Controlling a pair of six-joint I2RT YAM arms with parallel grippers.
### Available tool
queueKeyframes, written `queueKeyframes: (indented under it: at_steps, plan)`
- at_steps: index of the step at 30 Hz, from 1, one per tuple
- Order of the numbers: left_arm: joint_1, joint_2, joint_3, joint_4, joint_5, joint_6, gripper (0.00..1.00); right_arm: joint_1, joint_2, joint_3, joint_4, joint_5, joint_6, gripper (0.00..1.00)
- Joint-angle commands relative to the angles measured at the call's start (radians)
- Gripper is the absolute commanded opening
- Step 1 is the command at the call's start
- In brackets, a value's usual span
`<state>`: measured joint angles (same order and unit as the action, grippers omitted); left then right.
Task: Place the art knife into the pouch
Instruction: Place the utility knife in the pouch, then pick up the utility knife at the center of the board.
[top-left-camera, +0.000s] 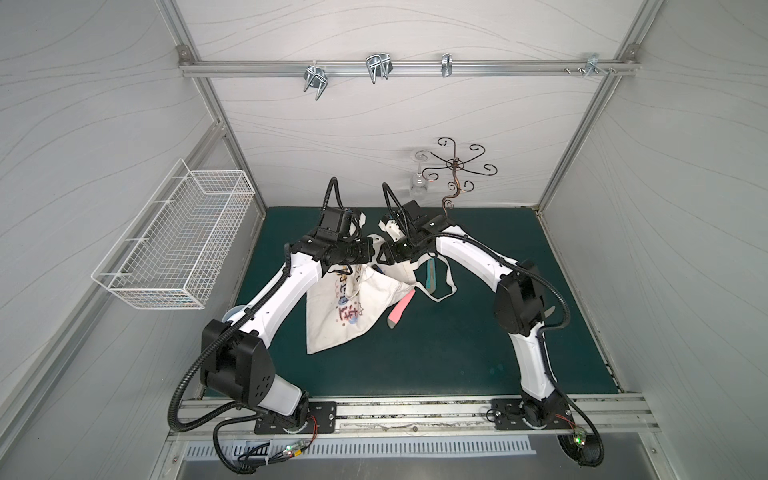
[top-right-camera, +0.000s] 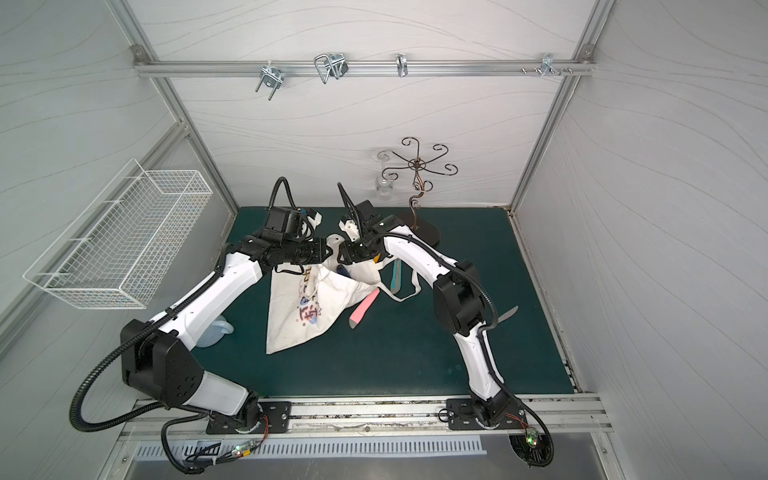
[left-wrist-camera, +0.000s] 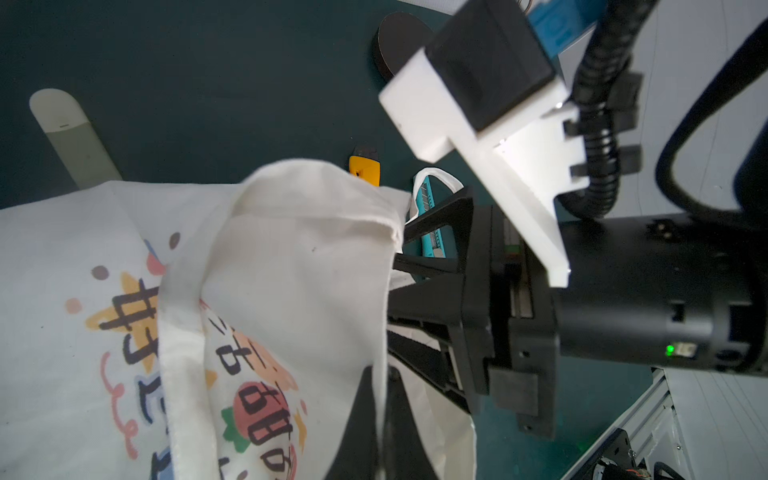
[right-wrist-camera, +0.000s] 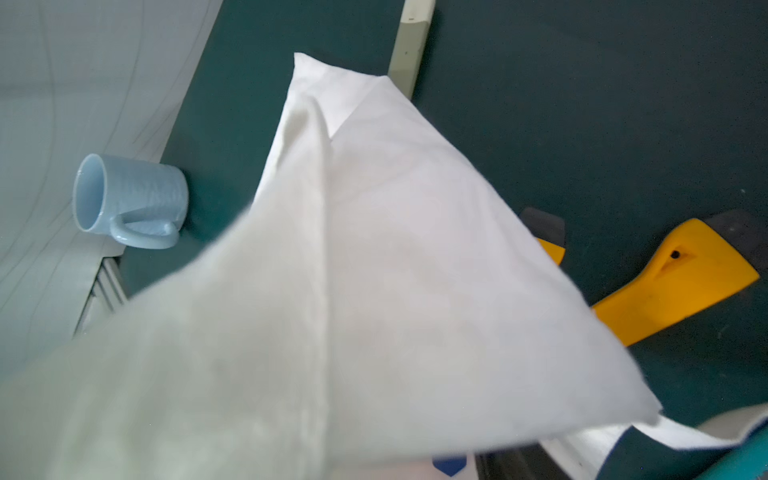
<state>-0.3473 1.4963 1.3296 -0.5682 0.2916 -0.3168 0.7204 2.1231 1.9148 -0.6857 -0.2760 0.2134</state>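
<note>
My left end effector (left-wrist-camera: 377, 411) pinches the one pouch (top-left-camera: 332, 316), my right end effector (left-wrist-camera: 397, 274) pinches it too.

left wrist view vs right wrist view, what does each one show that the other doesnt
Only the left wrist view shows the colourful print on the pouch and the segmented blade of the teal art knife. Only the right wrist view shows the light blue mug. Both show the pouch's cream cloth, a yellow tool and the green mat.
</note>
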Motion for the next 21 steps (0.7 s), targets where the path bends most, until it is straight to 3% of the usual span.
queueKeyframes:
  at_steps: [1,5,9,21]
  plan:
    - [-0.002,-0.021,0.034,0.042,0.002,0.018,0.0,-0.002,-0.151,-0.12,0.023,0.139,0.011,0.61]
    - [-0.002,-0.013,0.037,0.045,0.002,0.014,0.0,-0.007,-0.247,-0.226,-0.065,0.375,0.06,0.62]
    - [-0.002,-0.007,0.037,0.051,0.007,0.008,0.0,-0.03,-0.252,-0.283,-0.121,0.486,0.109,0.62]
    - [-0.003,-0.013,0.031,0.049,0.008,0.01,0.0,-0.104,-0.113,-0.319,-0.08,0.491,0.151,0.6]
